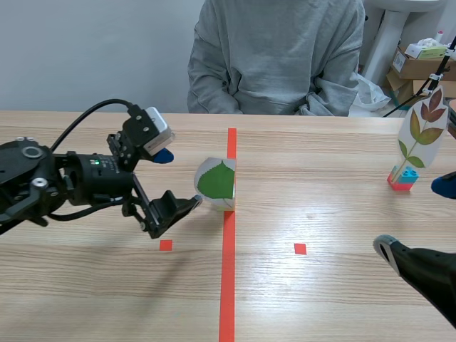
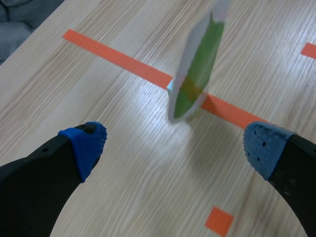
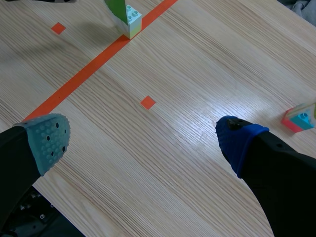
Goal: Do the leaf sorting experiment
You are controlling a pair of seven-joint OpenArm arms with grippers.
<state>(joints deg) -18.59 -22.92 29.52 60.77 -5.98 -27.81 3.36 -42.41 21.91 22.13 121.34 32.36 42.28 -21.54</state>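
- At the middle of the desk (image 1: 320, 299), the green leaf card (image 1: 216, 182) stood upright on a small pale block (image 3: 132, 20). The block sat right on the long orange tape line (image 1: 228, 285) that ran from near to far.
- The left gripper (image 1: 178, 178) hung just left of that card, low over the desk. Its 2 fingers were spread wide, the blue pads (image 2: 86, 143) well apart and gripping nothing.
- In the left wrist view, the card (image 2: 197, 74) stood ahead of the gap between the fingers and touched neither of them.
- In the scene view, the near fingertip of the left gripper lay just beside the card's lower left edge. Contact could not be told from there.
- The right gripper (image 1: 415, 216) hung well above the near right of the desk, also spread and gripping nothing. 1 pad was grey-green (image 3: 49, 140) and the other was blue.
- At the far right, a brown-and-green leaf card (image 1: 423, 128) stood upright on a red and blue block (image 1: 403, 178), just beyond the right gripper.
- 2 small orange squares marked the desk nearer than the green leaf card, 1 left of the tape line (image 1: 165, 245) and 1 right of it (image 1: 300, 249).
- A person in a grey sweatshirt (image 1: 274, 53) sat at the far side of the desk.
- Cardboard boxes (image 1: 420, 64) stood behind the desk at the far right.
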